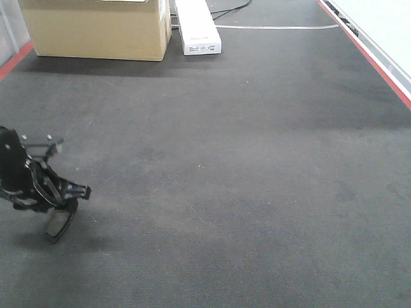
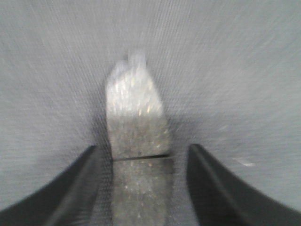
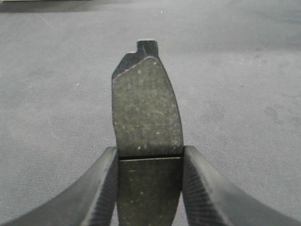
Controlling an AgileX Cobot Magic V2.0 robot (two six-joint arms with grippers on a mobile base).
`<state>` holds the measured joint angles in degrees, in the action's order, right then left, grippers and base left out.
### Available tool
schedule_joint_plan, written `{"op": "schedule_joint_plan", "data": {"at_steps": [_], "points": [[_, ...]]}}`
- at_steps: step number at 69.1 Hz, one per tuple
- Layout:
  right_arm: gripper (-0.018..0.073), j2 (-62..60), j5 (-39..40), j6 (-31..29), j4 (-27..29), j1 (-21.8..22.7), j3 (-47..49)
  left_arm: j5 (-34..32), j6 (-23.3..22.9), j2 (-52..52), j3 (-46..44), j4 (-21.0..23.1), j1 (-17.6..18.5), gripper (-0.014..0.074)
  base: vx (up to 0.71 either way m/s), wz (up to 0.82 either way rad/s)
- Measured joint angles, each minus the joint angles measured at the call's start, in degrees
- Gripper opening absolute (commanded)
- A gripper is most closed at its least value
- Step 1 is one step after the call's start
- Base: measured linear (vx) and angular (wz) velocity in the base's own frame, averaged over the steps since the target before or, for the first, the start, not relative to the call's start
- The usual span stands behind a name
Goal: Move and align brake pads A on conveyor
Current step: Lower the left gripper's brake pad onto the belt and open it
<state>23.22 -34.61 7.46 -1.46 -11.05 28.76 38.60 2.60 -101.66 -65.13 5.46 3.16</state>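
On the dark conveyor (image 1: 244,192), my left gripper (image 1: 64,212) sits low at the near left. A brake pad (image 1: 56,224) slants beneath it, lower end at the belt. In the blurred left wrist view this pad (image 2: 136,108) lies between the fingers of the gripper (image 2: 142,148), and a narrow strip of belt shows on each side, so the gripper is open around it. In the right wrist view my right gripper (image 3: 149,149) is shut on the side edges of another brake pad (image 3: 146,108), at its groove, above the belt. The right arm is outside the front view.
A cardboard box (image 1: 96,29) and a long white box (image 1: 198,29) stand at the far left end of the belt. A red side rail (image 1: 372,61) runs along the right edge, and another red edge (image 1: 13,61) shows at the far left.
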Motion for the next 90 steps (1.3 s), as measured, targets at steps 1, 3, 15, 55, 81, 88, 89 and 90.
{"op": "schedule_joint_plan", "data": {"at_steps": [1,3,15,55,81,88,89,90], "points": [[-0.0007,0.0,0.0,0.0,0.0,0.0,0.0,0.17,0.0,0.66,0.05,0.0,0.0,0.0421,0.0,0.0],[-0.0007,0.0,0.0,0.0,0.0,0.0,0.0,0.25,0.0,1.72,0.1,0.0,0.0,0.0419,0.0,0.0],[-0.0007,0.0,0.0,0.0,0.0,0.0,0.0,0.19,0.0,13.05,4.15,-0.05,0.0,0.0399,0.0,0.0],[-0.0007,0.0,0.0,0.0,0.0,0.0,0.0,-7.84,2.79,61.78,35.33,0.02,0.0,0.0397,0.0,0.0],[-0.0007,0.0,0.0,0.0,0.0,0.0,0.0,-8.36,2.79,77.54,40.69,0.51,0.0,0.0397,0.0,0.0],[-0.0007,0.0,0.0,0.0,0.0,0.0,0.0,-8.36,2.74,78.21,40.69,0.51,0.0,0.0397,0.0,0.0],[-0.0007,0.0,0.0,0.0,0.0,0.0,0.0,-8.36,2.74,78.27,40.69,0.51,0.0,0.0397,0.0,0.0],[-0.0007,0.0,0.0,0.0,0.0,0.0,0.0,-8.31,2.74,78.34,40.69,0.51,0.0,0.0397,0.0,0.0]]}}
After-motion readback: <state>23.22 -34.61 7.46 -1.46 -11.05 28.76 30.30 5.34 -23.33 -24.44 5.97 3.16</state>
